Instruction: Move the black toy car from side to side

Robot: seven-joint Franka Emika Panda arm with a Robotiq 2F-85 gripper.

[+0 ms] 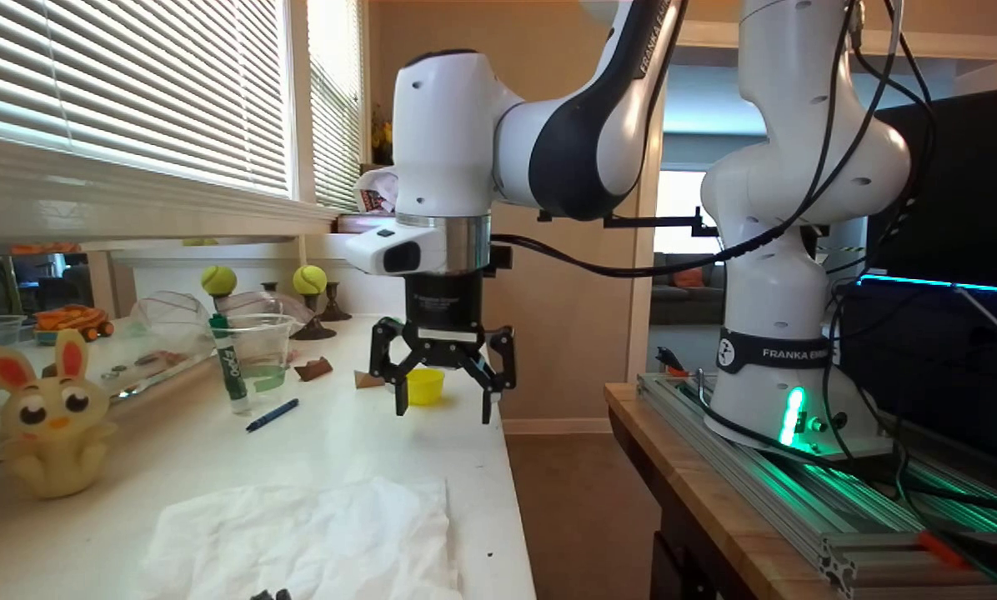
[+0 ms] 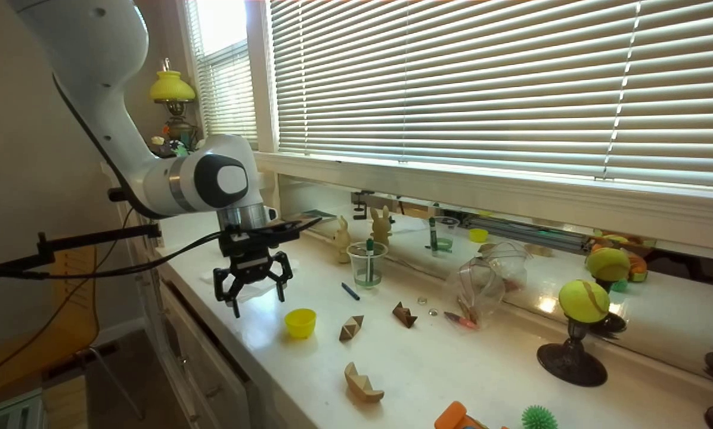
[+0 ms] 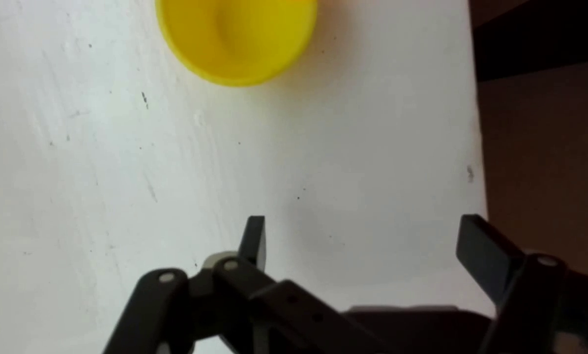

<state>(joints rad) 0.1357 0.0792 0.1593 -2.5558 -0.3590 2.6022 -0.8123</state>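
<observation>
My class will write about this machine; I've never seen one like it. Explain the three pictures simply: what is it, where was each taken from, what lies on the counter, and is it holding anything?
The machine is a robot arm ending in a black two-fingered gripper. Two pictures come from cameras outside the robot, in different places. The third looks down from the wrist, so the fingers show along its bottom.

The white counter carries a yellow cup, a blue pen, a clear cup, a rabbit toy and a crumpled white sheet, among other things. A mirror behind it shows some things twice.

The gripper is open and holds nothing. What may be the black toy car is cut off at the bottom of an exterior view; too little shows to tell.
</observation>
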